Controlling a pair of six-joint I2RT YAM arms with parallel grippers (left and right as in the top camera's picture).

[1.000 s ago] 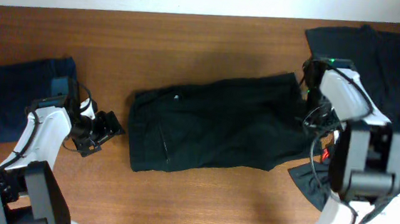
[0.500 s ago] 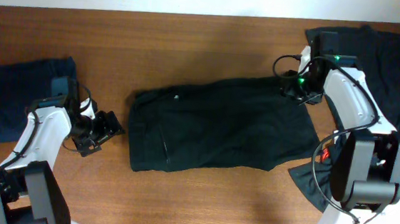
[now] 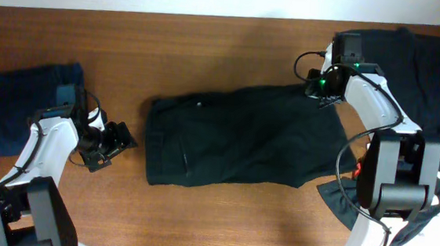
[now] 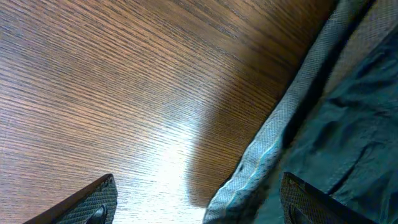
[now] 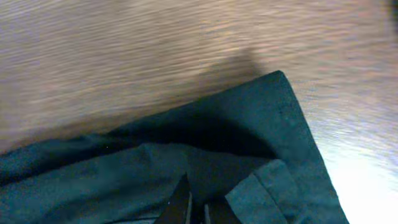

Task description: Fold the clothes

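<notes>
The large black cloth garment (image 3: 242, 136) lay flat at the middle of the brown wooden table (image 3: 210, 51). Its long axis ran from 9 o'clock to 3 o'clock, with the right end tipped a little toward 2. The right gripper (image 3: 323, 88) sat on the far corner at 2 o'clock. In the right wrist view its jaws were pinched nearly together and, as far as I could judge, were closed on a fold of the hem.

The left gripper (image 3: 118, 141) waited just off the 9 o'clock edge, apart from the cloth. Its jaws were spread wide and held nothing, and the pale-stitched hem ran between them in the left wrist view.

I judged that each arm was nearer its own end of the garment, so a fold along that axis looked workable. The wood at 12 and 6 o'clock was bare. A folded navy blue garment (image 3: 17, 107) lay at far 9 o'clock, and a heap of black clothes (image 3: 429, 69) crowded 2 o'clock.
</notes>
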